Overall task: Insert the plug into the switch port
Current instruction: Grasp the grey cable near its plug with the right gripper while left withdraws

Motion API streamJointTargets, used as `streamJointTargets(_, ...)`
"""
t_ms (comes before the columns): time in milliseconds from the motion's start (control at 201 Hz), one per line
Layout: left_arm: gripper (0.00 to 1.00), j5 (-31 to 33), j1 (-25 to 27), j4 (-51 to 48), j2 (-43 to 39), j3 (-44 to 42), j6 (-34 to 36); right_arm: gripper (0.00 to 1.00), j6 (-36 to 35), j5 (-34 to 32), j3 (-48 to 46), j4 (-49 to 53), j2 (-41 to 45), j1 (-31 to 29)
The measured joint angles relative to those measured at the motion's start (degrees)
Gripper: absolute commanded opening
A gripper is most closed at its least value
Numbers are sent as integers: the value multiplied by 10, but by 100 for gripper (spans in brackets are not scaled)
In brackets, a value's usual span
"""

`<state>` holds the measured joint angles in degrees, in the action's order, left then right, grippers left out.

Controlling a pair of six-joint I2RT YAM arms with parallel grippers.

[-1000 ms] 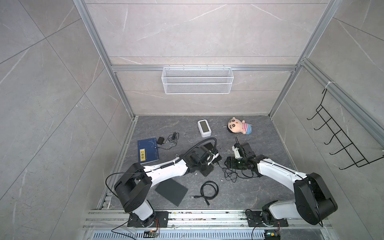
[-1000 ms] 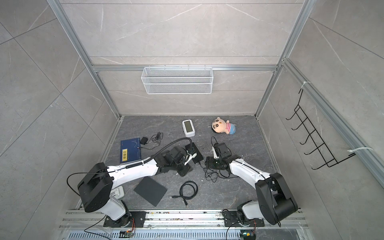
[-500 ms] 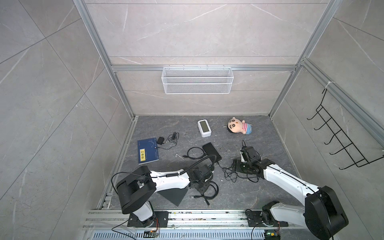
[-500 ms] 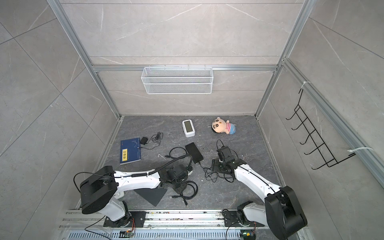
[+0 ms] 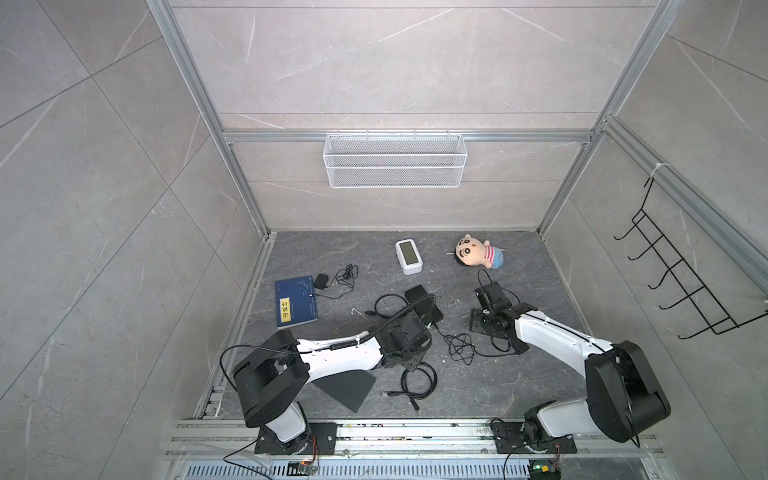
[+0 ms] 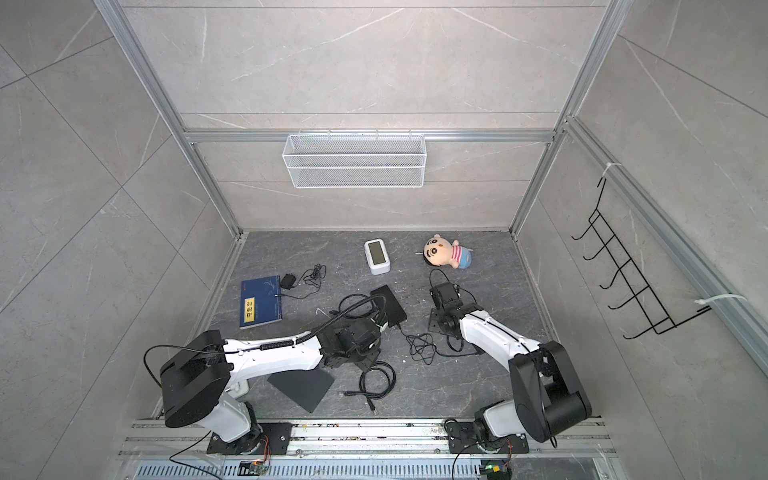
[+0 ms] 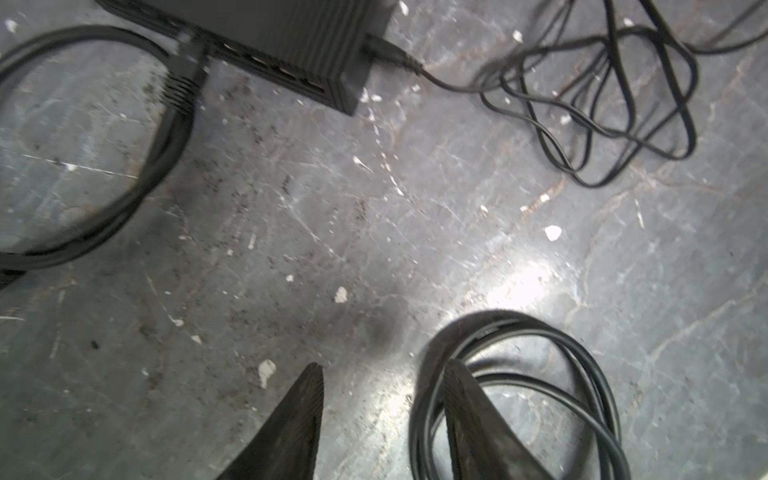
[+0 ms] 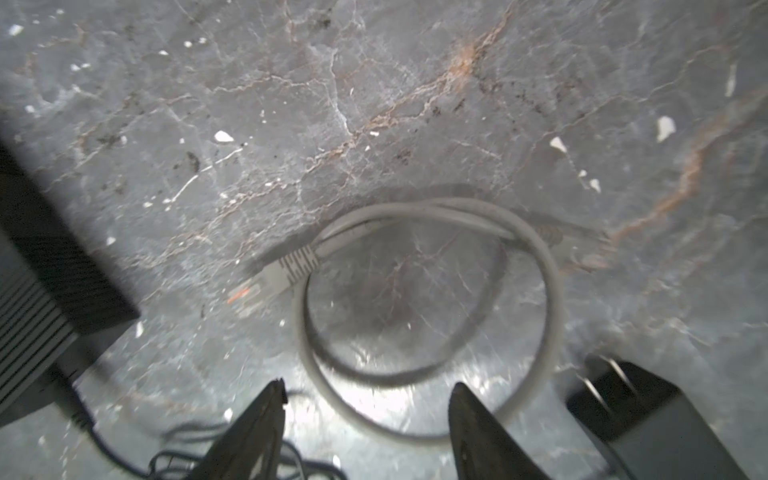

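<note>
In both top views the left arm's hose (image 5: 399,316) (image 6: 345,312) hides part of the switch (image 5: 417,294) (image 6: 395,311); its ports are too small to tell. On the switch's 7 o'clock side the black plug (image 7: 185,62) is blurred in the left wrist view: seated or not, unclear. The grey plug (image 8: 266,282) is not in the switch.

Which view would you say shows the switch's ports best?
The left wrist view: the switch turns its port side toward it. Both top views show only its lid; the right wrist view, one ribbed corner.
</note>
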<state>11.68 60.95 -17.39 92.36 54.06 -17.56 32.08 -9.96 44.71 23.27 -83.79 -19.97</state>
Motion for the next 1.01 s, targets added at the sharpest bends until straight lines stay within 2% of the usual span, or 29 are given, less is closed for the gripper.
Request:
streamJointTargets(189, 51, 0, -15, 3, 11, 0, 7, 70, 30, 23, 5, -44, -52, 15)
streamJointTargets(602, 51, -14, -35, 33, 40, 0, 16, 71, 38, 51, 27, -81, -82, 38)
streamJointTargets(727, 51, -18, -38, 37, 47, 0, 20, 64, 35, 51, 34, -94, -103, 42)
streamJointTargets(1005, 50, -20, -51, 55, 48, -1, 21, 37, 10, 70, 36, -116, -109, 46)
